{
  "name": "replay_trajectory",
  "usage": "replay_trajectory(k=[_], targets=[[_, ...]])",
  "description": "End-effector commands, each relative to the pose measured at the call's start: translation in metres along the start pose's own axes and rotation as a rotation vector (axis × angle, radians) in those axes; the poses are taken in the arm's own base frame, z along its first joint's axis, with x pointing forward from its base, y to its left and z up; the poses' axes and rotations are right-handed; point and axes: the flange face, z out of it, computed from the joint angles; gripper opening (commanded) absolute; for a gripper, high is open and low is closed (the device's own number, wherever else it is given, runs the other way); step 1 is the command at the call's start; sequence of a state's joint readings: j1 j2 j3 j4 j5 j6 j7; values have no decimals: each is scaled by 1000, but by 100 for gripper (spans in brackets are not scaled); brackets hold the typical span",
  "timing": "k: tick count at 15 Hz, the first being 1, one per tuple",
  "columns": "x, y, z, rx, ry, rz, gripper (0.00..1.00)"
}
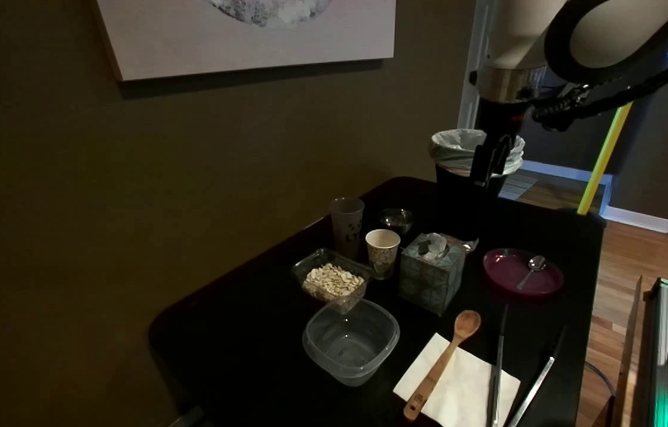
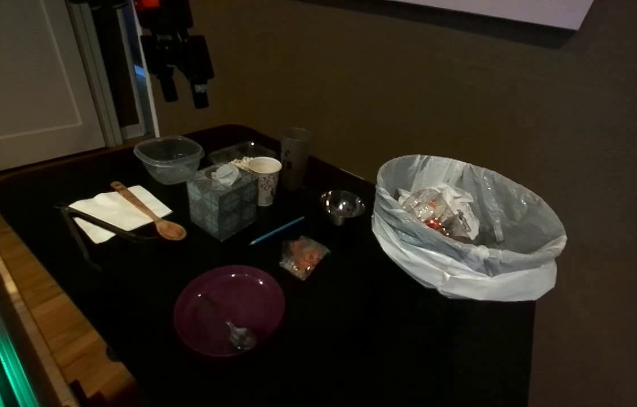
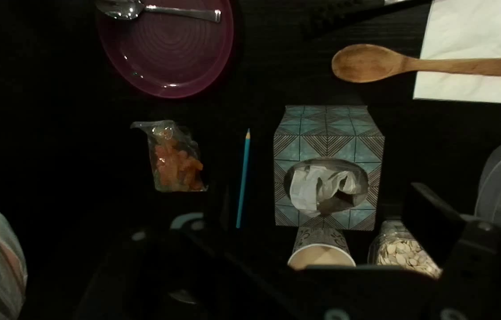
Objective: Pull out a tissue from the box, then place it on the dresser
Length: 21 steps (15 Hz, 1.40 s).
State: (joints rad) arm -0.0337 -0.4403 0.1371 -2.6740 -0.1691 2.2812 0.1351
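The tool (image 2: 185, 100) hangs high above the surface (image 2: 408, 345), its jaws standing apart with nothing between them. In the wrist view the tissue (image 3: 307, 184) lies below and ahead, roughly centred between the two, bunched in the slot of the box (image 3: 328, 146). That slot's long axis runs jaw to jaw (so a pinch, I'd judge, would close lengthwise).

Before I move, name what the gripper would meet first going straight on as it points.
Probably the tissue, or else the box around it: the gripper points down, and the wrist view shows both beyond its open jaws, though depth is unclear.
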Motion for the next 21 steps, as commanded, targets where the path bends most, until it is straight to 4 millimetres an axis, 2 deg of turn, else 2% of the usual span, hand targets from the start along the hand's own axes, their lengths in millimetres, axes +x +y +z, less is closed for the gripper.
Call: replay_trajectory(k=[1,3,9,14,21], targets=[[3,2,4,3,-6,-5,100],[5,3,7,5,-12,-9,100],[39,9,29,53,46,34,100],[64,-1,63,79,3,28,100],[87,-12,111,106,-60,11,100]])
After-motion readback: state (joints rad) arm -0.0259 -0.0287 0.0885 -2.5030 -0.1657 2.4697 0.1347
